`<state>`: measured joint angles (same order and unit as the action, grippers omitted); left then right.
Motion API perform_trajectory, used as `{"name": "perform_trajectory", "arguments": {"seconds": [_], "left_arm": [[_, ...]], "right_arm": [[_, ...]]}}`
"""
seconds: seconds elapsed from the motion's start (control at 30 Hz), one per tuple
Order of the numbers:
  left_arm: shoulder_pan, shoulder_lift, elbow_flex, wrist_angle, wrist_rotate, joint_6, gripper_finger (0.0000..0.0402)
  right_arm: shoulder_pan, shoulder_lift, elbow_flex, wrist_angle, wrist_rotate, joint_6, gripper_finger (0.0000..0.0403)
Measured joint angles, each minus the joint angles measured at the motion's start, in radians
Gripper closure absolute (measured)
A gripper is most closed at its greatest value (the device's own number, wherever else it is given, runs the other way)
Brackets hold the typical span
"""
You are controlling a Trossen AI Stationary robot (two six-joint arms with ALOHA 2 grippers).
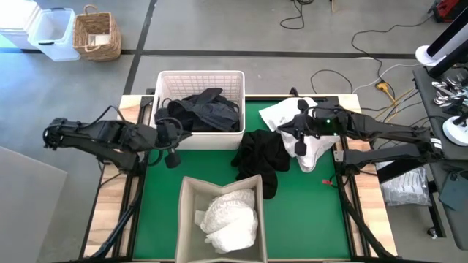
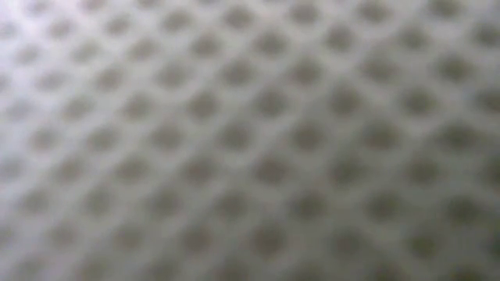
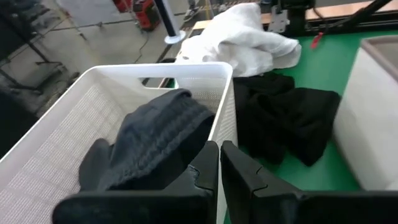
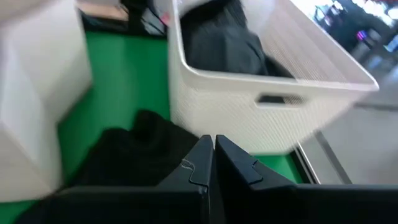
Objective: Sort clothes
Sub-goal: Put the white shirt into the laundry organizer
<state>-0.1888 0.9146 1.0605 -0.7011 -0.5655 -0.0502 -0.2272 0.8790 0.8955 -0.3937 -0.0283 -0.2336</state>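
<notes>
Sorting appears split by colour: dark knit garments [image 1: 199, 111] lie in the white perforated plastic basket [image 1: 201, 77], white garments [image 1: 232, 217] in the grey fabric bin [image 1: 187, 219].

Left gripper [image 3: 219, 163]: jaws closed, empty, at the basket rim, dark knit just ahead of the tips.

Right gripper [image 4: 213, 151]: jaws closed, holding nothing visible. Crumpled black garment [image 1: 261, 154] lies on the green mat [image 1: 307, 212] just ahead of and below the tips; loose white garment [image 1: 306, 131] lies beneath that arm.

Robotics lab, bare concrete floor [image 1: 219, 25] (taped lines), loose cables [image 1: 365, 44]; storage bins [image 1: 53, 33], equipment rack [image 1: 446, 95]
</notes>
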Motion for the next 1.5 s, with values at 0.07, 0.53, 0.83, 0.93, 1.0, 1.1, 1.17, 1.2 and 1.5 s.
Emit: {"name": "perform_trajectory", "arguments": {"seconds": [0.07,0.53,0.83,0.93,1.0,1.1,1.17,1.2,1.5], "left_arm": [[-0.023,0.002,-0.003,-0.001,-0.022,-0.019,0.0401],[-0.112,0.009,-0.005,-0.057,-0.213,-0.14,0.0401],[-0.112,0.034,-0.005,-0.09,-0.213,-0.18,0.0401],[-0.112,0.041,-0.005,-0.09,-0.213,-0.18,0.0401],[-0.111,0.047,-0.005,-0.09,-0.213,-0.18,0.0401],[-0.111,0.052,-0.005,-0.09,-0.213,-0.176,0.0401],[-0.111,0.054,-0.005,-0.089,-0.213,-0.176,0.0401],[-0.111,0.054,-0.005,-0.089,-0.213,-0.176,0.0401],[-0.111,0.055,-0.005,-0.089,-0.213,-0.177,0.0401]], "right_arm": [[0.0,0.012,0.0,-0.026,0.041,0.005,0.039],[0.0,0.126,0.021,-0.14,0.065,0.085,0.039],[0.0,0.152,0.021,-0.252,0.085,0.077,0.039],[0.0,0.151,0.021,-0.3,0.159,0.122,0.039],[0.0,0.151,0.021,-0.348,0.221,0.159,0.039],[-0.001,0.15,0.021,-0.407,0.292,0.214,0.039],[-0.001,0.15,0.021,-0.432,0.31,0.244,0.039],[-0.001,0.15,0.021,-0.439,0.314,0.258,0.039],[0.0,0.15,0.03,-0.548,0.316,0.286,0.0388]]}}
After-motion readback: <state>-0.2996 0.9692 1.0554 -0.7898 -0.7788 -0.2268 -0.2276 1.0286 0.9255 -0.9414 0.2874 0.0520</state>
